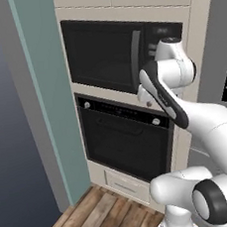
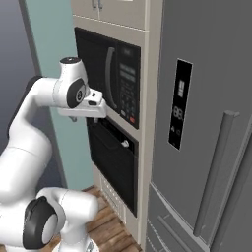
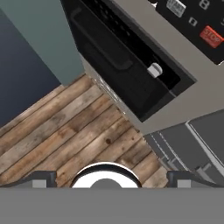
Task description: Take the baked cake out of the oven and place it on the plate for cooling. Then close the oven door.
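Note:
The black oven (image 1: 125, 134) is built into the wall column under the microwave, with two silver knobs on its control strip. The oven door (image 1: 124, 149) (image 2: 115, 167) (image 3: 118, 65) stands closed, its bar handle (image 1: 119, 126) across the top. Behind the closed door, the cake is hidden, and the plate is out of view. My gripper (image 2: 83, 117) (image 3: 111, 179) hangs in front of the oven's upper right corner and points down at the floor. Its fingertips (image 3: 41, 179) stand wide apart with nothing between them, so it is open. One knob (image 3: 154, 70) shows just ahead of the hand.
A black microwave (image 1: 104, 54) (image 2: 120, 78) with a keypad sits above the oven. A grey fridge (image 2: 206, 123) stands right of the column and a teal wall panel (image 1: 48, 93) left of it. Below the oven is a drawer (image 1: 125, 186), then wooden floor (image 3: 65, 131).

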Controlling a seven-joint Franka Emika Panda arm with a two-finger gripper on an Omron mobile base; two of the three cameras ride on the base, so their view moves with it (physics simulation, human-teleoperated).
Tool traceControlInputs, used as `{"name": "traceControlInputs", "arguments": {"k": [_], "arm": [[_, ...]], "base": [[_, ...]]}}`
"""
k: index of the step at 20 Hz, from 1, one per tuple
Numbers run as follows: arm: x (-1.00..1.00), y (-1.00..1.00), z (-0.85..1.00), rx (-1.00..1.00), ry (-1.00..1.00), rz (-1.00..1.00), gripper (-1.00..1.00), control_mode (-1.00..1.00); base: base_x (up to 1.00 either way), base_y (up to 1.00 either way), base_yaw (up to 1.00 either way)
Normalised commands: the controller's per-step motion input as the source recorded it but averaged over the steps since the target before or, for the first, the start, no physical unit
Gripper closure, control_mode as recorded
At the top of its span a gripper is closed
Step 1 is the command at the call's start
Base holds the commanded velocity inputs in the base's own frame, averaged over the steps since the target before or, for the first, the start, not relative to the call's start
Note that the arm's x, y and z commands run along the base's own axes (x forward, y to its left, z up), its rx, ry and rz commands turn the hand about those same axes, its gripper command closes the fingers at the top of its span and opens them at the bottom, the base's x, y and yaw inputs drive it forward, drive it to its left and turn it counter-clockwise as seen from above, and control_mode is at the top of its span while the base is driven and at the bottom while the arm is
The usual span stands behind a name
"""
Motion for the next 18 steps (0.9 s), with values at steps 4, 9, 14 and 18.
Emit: {"name": "traceControlInputs", "arguments": {"k": [4,9,14,18], "arm": [[0.04,0.0,-0.28,-0.06,0.1,0.0,-1.0,-1.0],[0.61,0.79,-1.0,-0.57,0.15,0.0,-1.0,-1.0],[0.78,0.67,-1.0,-0.49,0.02,0.0,-1.0,-1.0],[0.98,0.11,-0.83,-0.26,0.0,0.01,-1.0,-1.0]], "base": [[0.0,0.0,0.0],[0.0,0.0,0.0],[0.0,0.0,0.0],[0.0,0.0,0.0]]}}
